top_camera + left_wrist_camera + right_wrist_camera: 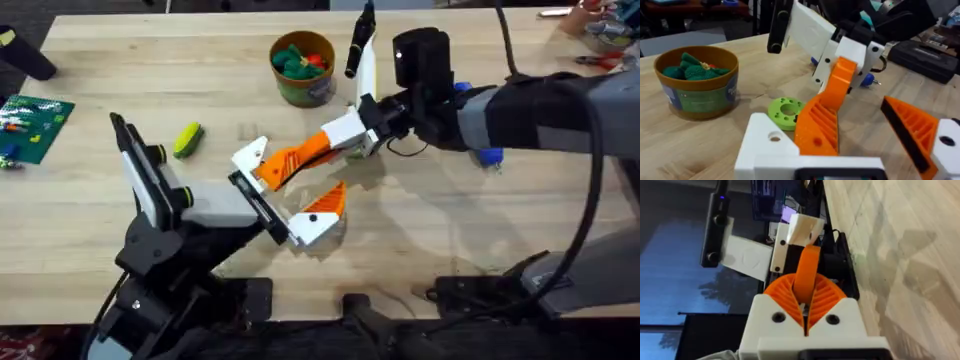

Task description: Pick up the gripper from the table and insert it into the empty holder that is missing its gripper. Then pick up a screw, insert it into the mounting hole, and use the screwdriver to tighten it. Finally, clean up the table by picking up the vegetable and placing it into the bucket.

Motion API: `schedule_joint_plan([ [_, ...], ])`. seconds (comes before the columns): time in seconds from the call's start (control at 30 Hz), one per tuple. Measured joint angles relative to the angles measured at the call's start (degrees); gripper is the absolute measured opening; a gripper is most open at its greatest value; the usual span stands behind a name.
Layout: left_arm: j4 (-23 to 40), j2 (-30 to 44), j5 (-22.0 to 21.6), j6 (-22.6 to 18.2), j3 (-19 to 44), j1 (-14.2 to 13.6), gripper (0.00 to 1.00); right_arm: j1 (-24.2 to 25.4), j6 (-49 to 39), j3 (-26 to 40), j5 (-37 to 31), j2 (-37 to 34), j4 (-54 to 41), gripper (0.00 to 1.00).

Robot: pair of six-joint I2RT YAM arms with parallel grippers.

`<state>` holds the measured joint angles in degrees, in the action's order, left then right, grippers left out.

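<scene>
The right gripper (805,305) is clamped on the loose orange gripper (347,130) finger, holding it above the middle of the table (120,75), and the left gripper (857,105) stands wide open with that part at one of its two finger mounts. A pinch on one thin finger is a weak hold, so the part could twist or slip if the left gripper moves. Which holder is empty cannot be told. A green disc (785,110) lies under the meeting point and could be knocked. The bucket (303,68), already holding green and red toys, stands close at upper centre. The screwdriver (867,79) lies behind the right arm, and the vegetable (187,138) waits at left centre.
</scene>
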<state>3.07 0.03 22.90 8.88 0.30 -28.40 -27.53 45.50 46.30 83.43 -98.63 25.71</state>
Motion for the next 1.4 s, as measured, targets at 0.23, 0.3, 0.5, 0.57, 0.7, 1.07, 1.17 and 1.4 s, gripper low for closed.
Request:
schedule_joint_plan([
  [0.23, 0.0, 0.0, 0.7, 0.1, 0.0, 0.1, 0.988, 0.0, 1.9, 0.0, -0.2, 0.0, 0.1, 0.023],
  [0.3, 0.0, 0.0, 1.0, 0.2, 0.0, 0.1, 0.987, 0.0, 2.9, 0.0, -0.2, 0.0, 0.4, 0.023],
  [0.5, 0.0, 0.0, 1.4, 0.2, 0.0, 0.1, 0.987, 0.2, 6.3, 0.0, -1.2, -0.1, 0.5, 0.023],
  [0.57, 0.0, 0.0, 1.6, 0.2, 0.0, 0.1, 0.987, 0.3, 7.4, 0.0, -1.3, -0.4, 0.6, 0.023],
  [0.7, 0.1, 0.1, 1.7, 0.6, 0.0, 0.1, 0.987, 0.3, 9.9, 0.1, -0.9, -3.3, 3.2, 0.022],
  [1.07, 0.0, 0.6, 2.8, 1.0, 0.0, 0.2, 0.987, 0.3, 22.6, 0.3, -4.8, -6.8, 17.0, 0.022],
  [1.17, 0.1, 0.7, 2.6, 1.3, 0.0, 0.2, 0.987, 0.1, 24.8, 0.3, -5.7, -6.8, 17.1, 0.022],
  [1.4, 0.1, 0.7, 1.9, 1.9, 0.0, 0.4, 0.987, -0.5, 27.1, 0.3, -7.6, -6.8, 17.6, 0.022],
])
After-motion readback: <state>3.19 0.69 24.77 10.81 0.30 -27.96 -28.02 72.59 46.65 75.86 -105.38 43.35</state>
